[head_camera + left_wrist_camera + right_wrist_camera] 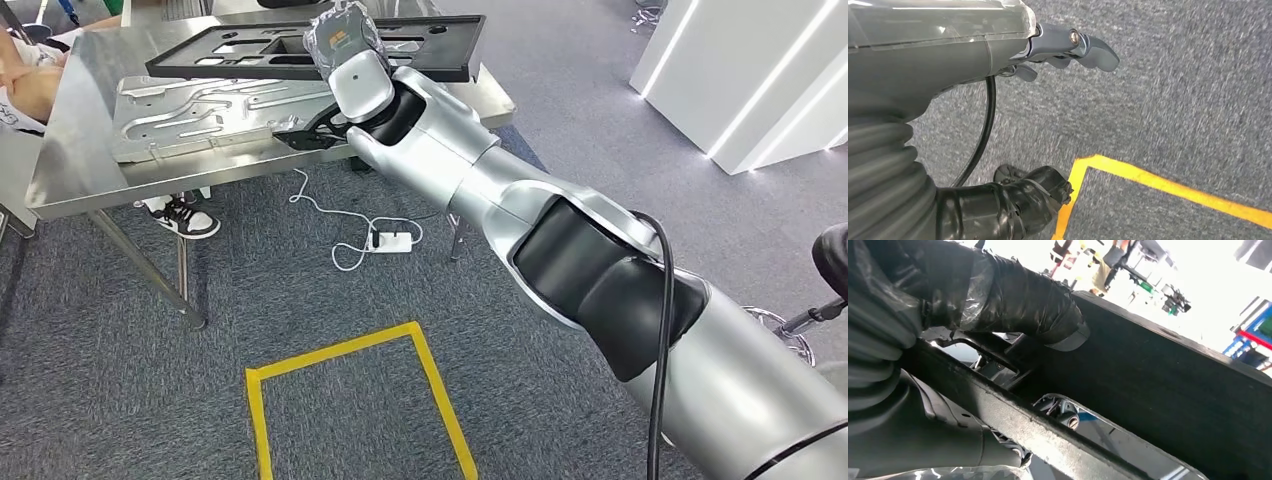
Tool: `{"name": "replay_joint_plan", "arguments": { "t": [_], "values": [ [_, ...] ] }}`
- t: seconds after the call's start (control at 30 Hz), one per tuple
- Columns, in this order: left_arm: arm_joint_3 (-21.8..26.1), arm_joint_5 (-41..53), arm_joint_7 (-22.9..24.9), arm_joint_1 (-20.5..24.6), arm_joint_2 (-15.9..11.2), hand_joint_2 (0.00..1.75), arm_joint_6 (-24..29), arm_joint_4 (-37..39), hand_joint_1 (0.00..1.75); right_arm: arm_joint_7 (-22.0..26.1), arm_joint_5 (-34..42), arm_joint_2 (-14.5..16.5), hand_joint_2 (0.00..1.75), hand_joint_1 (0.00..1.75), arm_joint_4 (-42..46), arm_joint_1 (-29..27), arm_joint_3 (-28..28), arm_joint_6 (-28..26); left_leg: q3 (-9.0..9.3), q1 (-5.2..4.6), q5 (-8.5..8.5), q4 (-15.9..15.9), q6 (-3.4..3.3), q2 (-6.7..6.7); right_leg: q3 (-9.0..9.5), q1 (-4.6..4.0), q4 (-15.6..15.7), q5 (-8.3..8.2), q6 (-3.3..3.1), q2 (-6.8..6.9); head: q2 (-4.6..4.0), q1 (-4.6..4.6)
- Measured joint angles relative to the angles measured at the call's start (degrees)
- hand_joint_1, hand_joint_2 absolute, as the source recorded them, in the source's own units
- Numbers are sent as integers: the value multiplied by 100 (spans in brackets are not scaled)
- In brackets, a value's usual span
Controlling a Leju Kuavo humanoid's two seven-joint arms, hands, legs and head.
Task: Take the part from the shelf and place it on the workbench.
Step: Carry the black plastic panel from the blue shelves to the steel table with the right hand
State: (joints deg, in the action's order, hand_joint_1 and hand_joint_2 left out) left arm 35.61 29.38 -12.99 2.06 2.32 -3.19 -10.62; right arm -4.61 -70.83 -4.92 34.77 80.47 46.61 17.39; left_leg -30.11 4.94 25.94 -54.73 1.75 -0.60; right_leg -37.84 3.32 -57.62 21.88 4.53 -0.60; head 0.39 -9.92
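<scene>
Here the black part [300, 48], a flat frame with cut-outs, sits over the far side of the workbench [70, 120], above a grey moulded tray [190, 110]. The right hand [350, 60] reaches to its near edge; in the right wrist view its fingers [1018, 305] wrap over the frame's rail, so it seems to be gripping the part, though whether the part already rests on the tray I cannot tell. Holding by the edge keeps the frame level for setting down. The left hand [1068, 47] hangs over carpet, fingers loosely apart, holding nothing.
</scene>
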Motion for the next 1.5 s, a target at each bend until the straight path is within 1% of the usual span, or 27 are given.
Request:
{"name": "replay_joint_plan", "arguments": {
  "t": [0.03, 0.1, 0.13, 0.17, 0.23, 0.3, 0.4, 0.47, 0.53, 0.6, 0.63, 0.67, 0.7, 0.77, 0.83, 0.93, 1.0, 1.03, 1.1, 1.13, 1.17, 1.2, 1.23, 1.3, 1.33, 1.4, 1.5],
  "values": [
    [2, 5, 2, 4, 1, 175, 0, 0, 0, 6, 1, -17, 175, 175, 4, 18, -1, 2, 13, 0, -19, 26, -23, -10, -124, -5, -275, 155, -7, 27, 0, -2],
    [10, 16, 5, 14, 2, 175, -1, 0, 0, 20, 2, -35, 175, 175, 10, 29, -1, 2, 14, -25, -15, 22, -53, -26, -495, -28, -1094, 499, -5, 40, 0, 0],
    [17, 20, 6, 14, 2, 175, -2, 0, 0, 26, 3, -48, 175, 175, 10, 19, -1, 2, 16, -31, -2, 9, -58, -26, -623, -34, -1365, 559, 1, 41, -1, 0],
    [25, 25, 7, 12, 2, 175, -4, 0, 0, 32, 6, -63, 175, 175, 9, 8, -1, 3, 20, -34, 20, -14, -58, -22, -665, -34, -1450, 522, 5, 43, -1, 0],
    [38, 34, 8, 6, 4, 175, -10, 0, 0, 41, 10, -76, 175, 175, 11, 7, -1, 2, 30, -24, 97, -92, -16, -5, -390, -20, -868, 181, 4, 59, -1, -1],
    [50, 49, 8, 10, 3, 175, -19, 0, 0, 48, 13, -78, 175, 175, 19, 28, -1, 0, 7, -42, 184, -188, 65, 7, -63, -46, -253, 8, -28, 68, 1, 1],
    [83, 65, 2, 20, 20, 175, -33, 0, 0, 63, 17, -76, 175, 175, 37, 23, -1, 2, -6, -59, 222, -210, 167, 12, -14, -109, -166, 106, -176, 52, 1, 3],
    [97, 72, 7, 22, 45, 175, -40, 0, 0, 71, 19, -79, 175, 175, 46, 19, -1, 4, -18, -38, 300, -257, 198, 3, -1, -107, -163, 128, -288, 45, 0, 3],
    [116, 79, 12, 26, 51, 175, -39, 0, 0, 74, 19, -75, 175, 175, 55, 38, -1, 4, -255, -56, 559, -748, 160, 2, 30, -112, -130, 136, -389, 35, 0, 4],
    [131, 80, 16, 26, 50, 175, -39, 0, 0, 84, 20, -69, 175, 175, 55, 29, -1, 5, -712, -129, 857, -1577, 91, 9, 53, -172, -130, 162, -451, 19, 0, 4],
    [133, 80, 22, 22, 50, 175, -39, 0, 0, 89, 21, -67, 175, 175, 55, 7, -1, 7, -912, -170, 904, -1883, 53, 11, 70, -210, -133, 178, -474, 9, 0, 4],
    [134, 81, 28, 19, 50, 175, -38, 0, 0, 92, 23, -65, 175, 175, 55, -15, -1, 9, -1021, -207, 840, -1988, 9, 11, 92, -249, -138, 195, -495, -1, 0, 3],
    [136, 82, 33, 16, 50, 175, -36, 0, 0, 93, 25, -63, 175, 175, 55, -31, -1, 10, -1026, -244, 662, -1869, -50, 12, 118, -286, -144, 214, -511, -9, 0, 3],
    [140, 85, 40, 16, 45, 175, -28, 0, 0, 94, 27, -59, 175, 175, 56, -38, -1, 11, -803, -325, 188, -1190, -197, 15, 175, -339, -152, 255, -524, -18, 0, 2],
    [144, 89, 45, 17, 39, 175, -22, 0, 0, 94, 30, -58, 175, 175, 56, -29, -1, 12, -589, -385, -31, -650, -290, 19, 185, -376, -167, 277, -507, -26, 0, 2],
    [155, 93, 57, 16, 36, 175, -24, 0, 0, 93, 38, -48, 175, 175, 58, -43, 0, 11, -532, -404, -7, -487, -317, 28, 156, -381, -159, 270, -438, -23, 0, 2],
    [174, 95, 64, 10, 35, 175, -28, 0, 0, 87, 40, -40, 175, 175, 59, -49, 0, 10, -505, -379, -39, -428, -351, 28, 111, -369, -263, 363, -373, -11, 0, 1],
    [182, 96, 68, 13, 34, 175, -32, 0, 0, 79, 39, -35, 175, 175, 60, -48, 0, 9, -489, -363, -54, -400, -370, 25, 25, -360, -457, 485, -340, -5, 0, 1],
    [201, 110, 81, 26, 32, 175, -38, 0, 0, 58, 38, -12, 175, 175, 58, -65, 2, 7, -481, -363, -59, -390, -384, 24, -290, -322, -1131, 810, -290, 4, 0, 0],
    [216, 119, 88, 30, 30, 175, -40, 0, 0, 48, 38, 1, 175, 175, 57, -88, 4, 6, -480, -362, -56, -391, -388, 25, -453, -305, -1456, 915, -276, 7, 0, 0],
    [232, 130, 92, 31, 29, 175, -41, 0, 0, 40, 38, 9, 175, 175, 55, -115, 5, 5, -475, -361, -52, -391, -388, 27, -550, -289, -1630, 924, -267, 12, 0, -1],
    [246, 138, 95, 31, 28, 175, -42, 0, 0, 34, 38, 11, 175, 175, 54, -138, 7, 5, -466, -360, -47, -393, -386, 30, -547, -275, -1592, 826, -267, 18, 0, -1],
    [258, 142, 96, 29, 29, 175, -42, 0, 0, 29, 38, 11, 175, 175, 53, -151, 7, 5, -454, -358, -38, -396, -380, 35, -441, -265, -1344, 642, -275, 25, 0, -1],
    [272, 156, 96, 29, 29, 175, -41, 0, 0, 28, 39, 10, 175, 175, 53, -145, 6, 4, -441, -368, -14, -407, -350, 42, -99, -272, -601, 295, -313, 36, 0, 0],
    [276, 165, 95, 31, 29, 175, -40, 0, 0, 31, 40, 9, 175, 175, 53, -137, 5, 3, -445, -375, -6, -413, -326, 44, 30, -286, -331, 216, -336, 40, 0, 1],
    [280, 182, 96, 33, 29, 175, -39, 0, 0, 40, 46, 8, 175, 175, 53, -135, 5, 3, -456, -390, -3, -412, -275, 43, 122, -322, -149, 224, -374, 38, 0, 3],
    [282, 191, 100, 27, 32, 175, -33, 0, 0, 51, 51, 0, 175, 175, 54, -138, 5, 5, -483, -375, 82, -498, -195, 39, 171, -294, -65, 208, -471, 39, 0, 2]
  ]
}}
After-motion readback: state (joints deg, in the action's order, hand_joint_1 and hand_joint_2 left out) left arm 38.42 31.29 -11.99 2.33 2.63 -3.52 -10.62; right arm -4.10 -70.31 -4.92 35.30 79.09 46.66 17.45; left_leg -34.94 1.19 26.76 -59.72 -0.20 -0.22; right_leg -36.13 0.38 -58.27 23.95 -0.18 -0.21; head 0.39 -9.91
